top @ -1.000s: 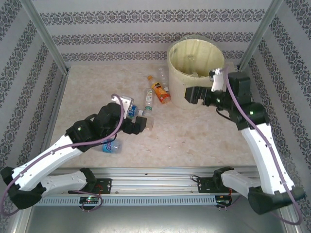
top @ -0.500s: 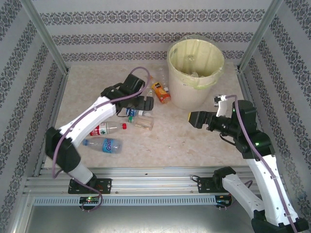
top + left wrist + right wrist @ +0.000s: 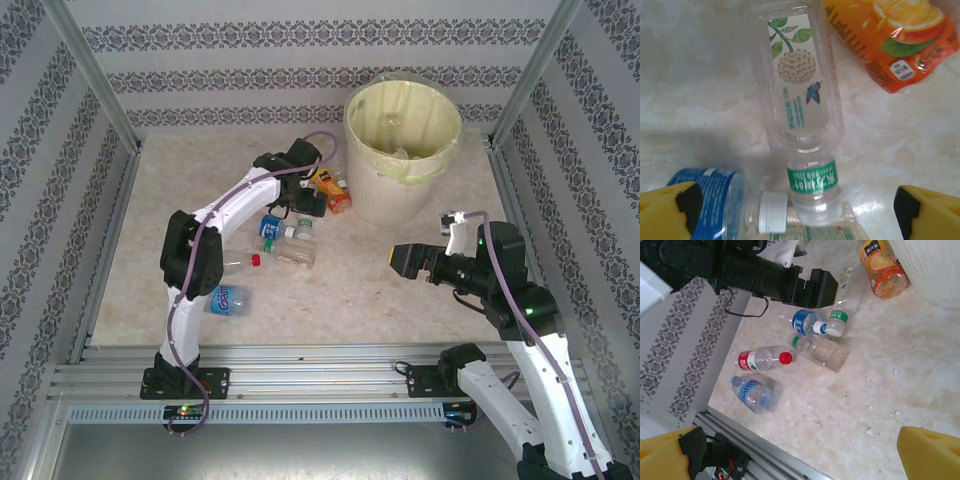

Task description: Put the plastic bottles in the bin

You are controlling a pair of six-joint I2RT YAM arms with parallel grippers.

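My left gripper (image 3: 306, 204) is open low over the bottle cluster beside the bin (image 3: 372, 190). In the left wrist view its yellow fingers (image 3: 670, 207) stand wide on both sides of a clear bottle with a green neck band (image 3: 799, 95) that lies on the table, not touching it. Beside that one lie a blue-label bottle with a white cap (image 3: 710, 200) and an orange juice bottle (image 3: 900, 35). My right gripper (image 3: 404, 258) hangs open and empty above bare table (image 3: 800, 455). At least two bottles (image 3: 398, 152) lie inside the bin.
Nearer the front left lie a clear bottle (image 3: 296, 252), a red-capped bottle (image 3: 236, 262) and a blue-label bottle (image 3: 228, 298). Patterned walls and metal posts close in the table; a rail (image 3: 320, 360) runs along the near edge.
The left arm swung from the near-left area forward to the bottles beside the bin. The right arm pulled back from the bin's side toward the near right.
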